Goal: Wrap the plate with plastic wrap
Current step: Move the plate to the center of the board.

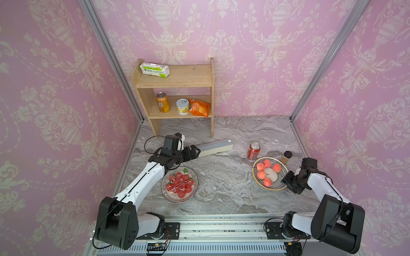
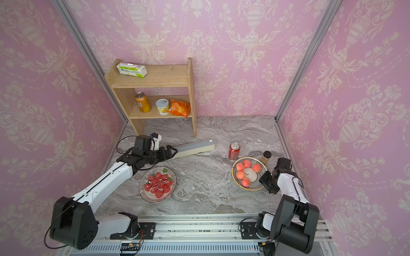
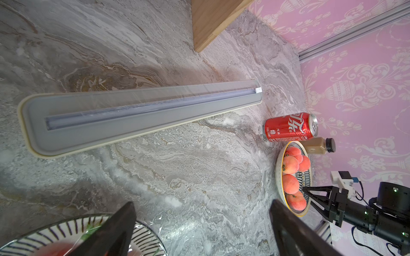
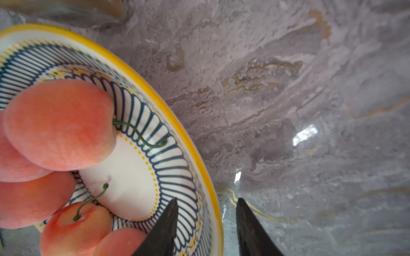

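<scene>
My left fingers (image 3: 117, 230) hang spread and empty. Just beyond them on the desk (image 3: 199, 166) lies the long cream, grey-topped dispenser box (image 3: 88, 133) of clear plastic wrap (image 3: 144, 107), stretching rightward toward the red can (image 3: 288, 127). My right fingers (image 4: 164, 230) straddle the rim of the yellow-rimmed peach plate (image 4: 173, 164); I cannot tell whether they pinch it.

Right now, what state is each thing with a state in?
red-fruit plate, covered with clear film
peach plate, no film seen on it
dispenser box, lying flat
cola can, upright
bottle, upright, capped
left gripper, fingers wide apart, empty
right gripper, fingers apart astride peach plate's rim
</scene>
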Robot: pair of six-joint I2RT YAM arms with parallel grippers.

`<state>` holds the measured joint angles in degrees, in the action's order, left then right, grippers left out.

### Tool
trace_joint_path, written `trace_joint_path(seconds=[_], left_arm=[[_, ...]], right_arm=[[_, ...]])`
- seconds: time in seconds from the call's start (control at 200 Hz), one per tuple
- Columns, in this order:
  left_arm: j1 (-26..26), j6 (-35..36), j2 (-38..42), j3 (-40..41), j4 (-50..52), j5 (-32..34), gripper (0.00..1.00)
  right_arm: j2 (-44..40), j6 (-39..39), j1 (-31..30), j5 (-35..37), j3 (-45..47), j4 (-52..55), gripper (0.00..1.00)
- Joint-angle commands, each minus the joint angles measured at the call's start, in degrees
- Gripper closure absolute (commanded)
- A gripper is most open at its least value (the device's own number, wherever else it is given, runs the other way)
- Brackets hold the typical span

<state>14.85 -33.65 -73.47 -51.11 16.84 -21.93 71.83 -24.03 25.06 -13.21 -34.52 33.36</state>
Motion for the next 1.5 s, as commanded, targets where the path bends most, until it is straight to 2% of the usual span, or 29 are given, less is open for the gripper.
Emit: trace_joint_path(seconds=[0.0,0.145,0.385,0.57,0.706,0.961,0.996,1.151,1.301,1.496], left_arm=[[0.2,1.7,-0.5,-1.9,1.0,1.3,0.05],[0.3,1.9,-0.4,-2.3,1.2,1.6,0.05],[0.2,2.8,-0.1,-2.9,2.5,2.2,0.05],[0.0,3.1,0.6,-2.7,2.8,2.6,0.04],[-0.4,3.2,0.9,-2.8,2.9,2.8,0.04],[-1.6,3.4,0.8,-3.4,2.9,2.6,0.04],[-2.0,3.4,0.9,-3.4,2.9,2.5,0.04],[-4.0,2.9,1.1,-3.4,2.8,2.1,0.04],[-6.8,2.5,0.9,-3.9,2.9,1.0,0.04],[-9.5,2.8,0.6,-4.2,2.8,-0.1,0.04]], right_arm=[[1.6,0.9,0.6,-3.4,0.6,-2.8,0.68],[2.1,0.0,0.6,-4.6,1.5,-3.6,0.85],[-1.2,-0.4,0.6,-3.1,2.7,-2.3,1.00],[-4.2,-1.1,0.3,-4.1,3.8,-0.8,1.00],[-8.0,-2.8,-3.1,-4.9,4.1,1.3,1.00],[-12.9,-9.9,-14.8,-7.5,6.8,2.2,1.00],[-13.5,-12.7,-16.9,-7.7,7.4,1.6,1.00],[-12.9,-21.4,-30.9,-6.0,8.0,-4.3,1.00],[-6.2,-28.1,-43.4,-2.3,4.4,-12.5,1.00],[7.6,-28.9,-52.3,-0.2,-5.4,-19.1,1.00]])
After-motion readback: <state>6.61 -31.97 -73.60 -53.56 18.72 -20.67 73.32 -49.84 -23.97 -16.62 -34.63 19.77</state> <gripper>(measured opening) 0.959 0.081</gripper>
